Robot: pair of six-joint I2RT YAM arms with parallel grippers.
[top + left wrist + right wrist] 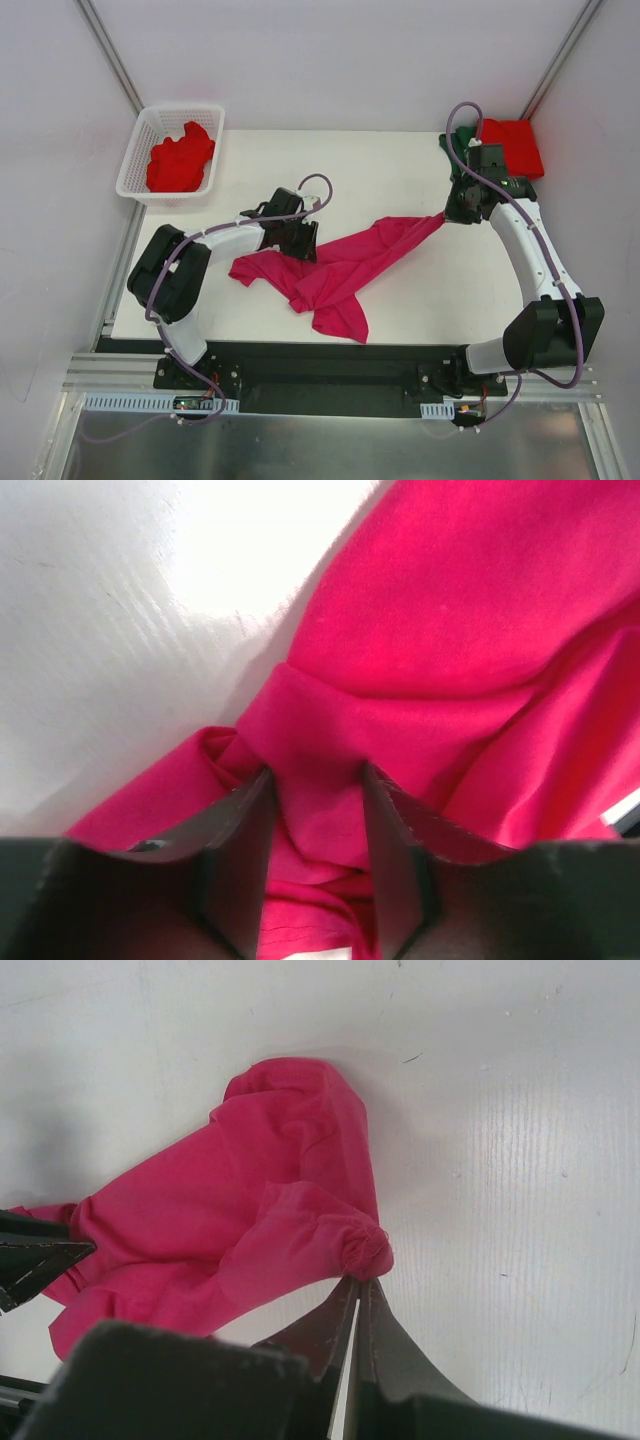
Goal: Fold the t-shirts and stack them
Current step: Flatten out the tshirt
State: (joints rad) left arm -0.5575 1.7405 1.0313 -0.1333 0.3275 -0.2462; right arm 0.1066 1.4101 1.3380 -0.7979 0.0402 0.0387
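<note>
At the frame's centre the magenta t-shirt (340,265) lies crumpled on the table (400,180), between the right gripper (357,1285), clamped tight on a bunched corner, and the left gripper (318,777), whose half-parted jaws straddle a raised fold. We cannot tell whether that fold is firmly pinched, so if the arms spread we expect it may slip free or lift several layers twisted. Farther back, the white basket (135,150) at upper left holds one red t-shirt (180,158), and a folded red t-shirt (515,145) touches a dark green t-shirt (447,145) at upper right.
</note>
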